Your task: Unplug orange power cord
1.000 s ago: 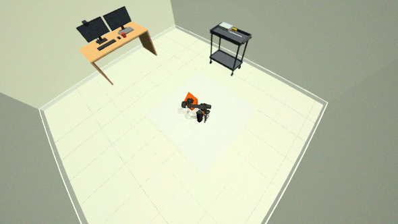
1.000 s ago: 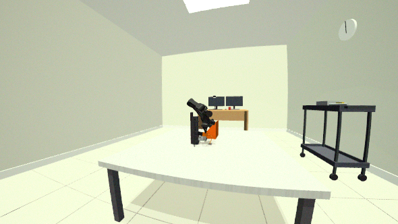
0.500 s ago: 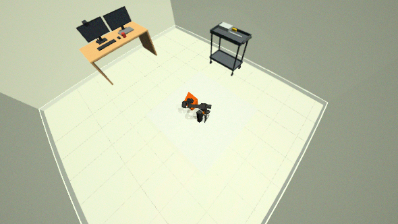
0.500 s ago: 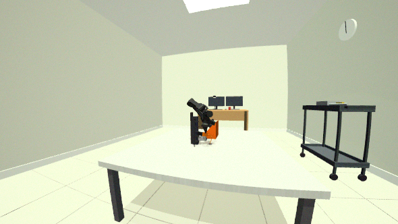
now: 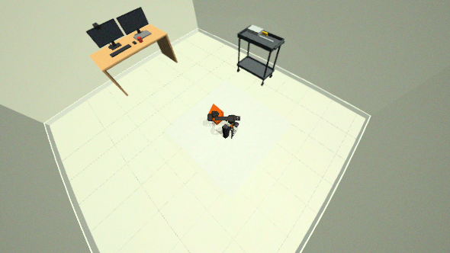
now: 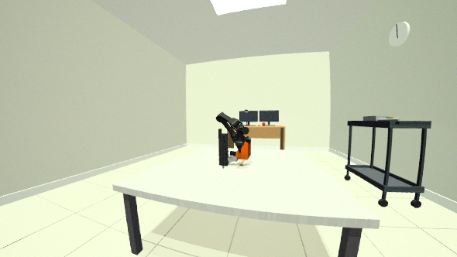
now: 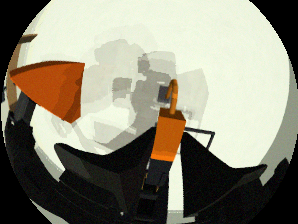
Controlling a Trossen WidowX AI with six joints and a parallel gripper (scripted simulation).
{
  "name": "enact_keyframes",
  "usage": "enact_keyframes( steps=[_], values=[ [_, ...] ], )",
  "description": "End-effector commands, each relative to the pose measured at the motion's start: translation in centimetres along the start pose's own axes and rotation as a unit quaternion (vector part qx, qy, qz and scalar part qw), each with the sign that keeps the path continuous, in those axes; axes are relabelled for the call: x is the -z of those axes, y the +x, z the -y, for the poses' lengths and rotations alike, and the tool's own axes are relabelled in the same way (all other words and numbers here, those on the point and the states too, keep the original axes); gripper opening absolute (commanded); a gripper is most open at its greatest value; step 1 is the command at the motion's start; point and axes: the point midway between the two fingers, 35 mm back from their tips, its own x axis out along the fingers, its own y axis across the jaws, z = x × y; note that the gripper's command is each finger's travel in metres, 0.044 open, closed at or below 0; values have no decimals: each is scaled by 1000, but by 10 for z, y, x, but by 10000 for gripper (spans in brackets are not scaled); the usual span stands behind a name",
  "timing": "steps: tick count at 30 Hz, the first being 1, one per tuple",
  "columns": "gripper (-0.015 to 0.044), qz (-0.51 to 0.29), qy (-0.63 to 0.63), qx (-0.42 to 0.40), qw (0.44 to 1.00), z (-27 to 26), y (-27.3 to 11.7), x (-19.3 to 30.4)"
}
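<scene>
Closed firmly on the orange plug, the end effector [image 5: 232, 126] [image 6: 240, 149] [image 7: 169, 133] has its two dark fingers on either side of it in the wrist view. The plug [image 7: 170, 136] is tilted slightly, with a black part below its orange body, and small gold-coloured bits show beside that black part. The orange cord [image 7: 174, 95] leaves the far end of the plug and bends over in a hook. Whether the plug still sits in the power strip cannot be told, since dark parts crowd together there.

Beside the end effector stands an orange block [image 5: 216, 111] [image 6: 245, 150] [image 7: 56, 91], and the plug lies to its right in the wrist view, apart from it. Just left of the block in the exterior view, a tall black upright piece [image 6: 223, 149] stands on the worktop [image 5: 229, 168] [image 6: 248, 190]. The dark arm [image 5: 225, 118] [image 6: 232, 124] rises above the block and leans over it.

Well beyond the block is a wooden desk [image 5: 160, 35] [image 6: 265, 132] with two dark monitors and a red mug [image 5: 139, 39] [image 6: 263, 124]. A black cart [image 5: 239, 36] [image 6: 410, 125] stands to the block's right in the exterior view, and a round clock [image 6: 399, 34] hangs high on the wall, also to its right.
</scene>
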Motion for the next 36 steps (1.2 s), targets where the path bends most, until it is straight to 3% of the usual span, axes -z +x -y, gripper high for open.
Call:
enact_keyframes(
  steps=[1, 12, 16, 21, 36],
  values=[
    [53, 0, 2, -1, 1000, 1, 0, 0],
    [341, -1, 2, -2, 1000, 0, 1, 3],
    [440, 1, 2, -1, 1000, 2, -4, -20],
    [440, 0, 2, -1, 1000, 1, -12, -57],
    [440, 0, 2, -1, 1000, 1, -12, -57]
  ],
)
